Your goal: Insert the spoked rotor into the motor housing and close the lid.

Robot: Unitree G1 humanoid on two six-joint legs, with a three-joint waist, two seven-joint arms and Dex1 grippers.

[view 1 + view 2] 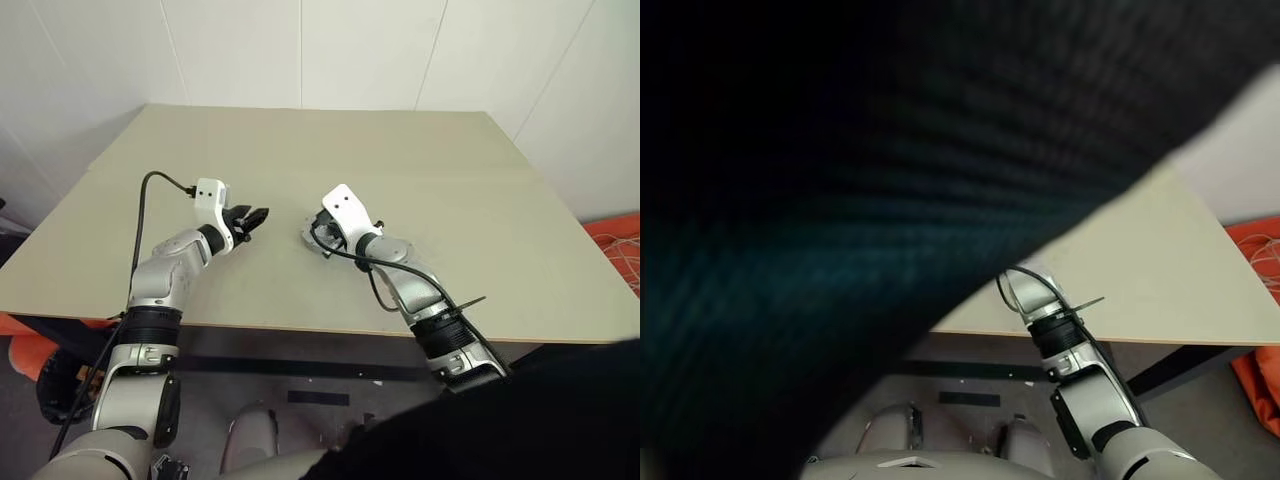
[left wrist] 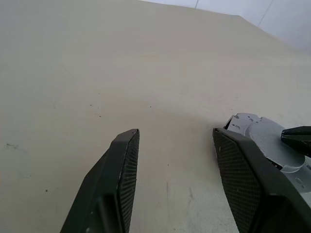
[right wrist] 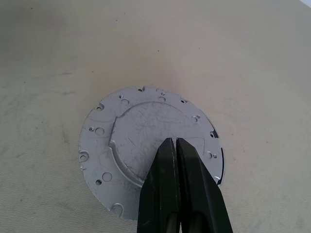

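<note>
The lid (image 3: 146,155) is lying flat on the beige table (image 1: 480,200), a thin grey metal disc with small holes and notches around its edge and a raised central plate. In the right wrist view the right pincer (image 3: 175,141) is sitting over the middle of the lid with its two black fingers pressed tightly together, nothing between them; whether the tips are touching the metal cannot be told. In the left eye view the same pincer is reaching the lid (image 1: 312,240) from the right.

The left pincer (image 2: 175,138) is hanging just beside the lid, on the robot's left of it, with its fingers standing moderately apart and holding nothing, bare table showing in the gap. In its wrist view the lid (image 2: 265,141) is peeking out behind one finger (image 2: 240,174), with the right pincer's dark tip resting over it.
</note>
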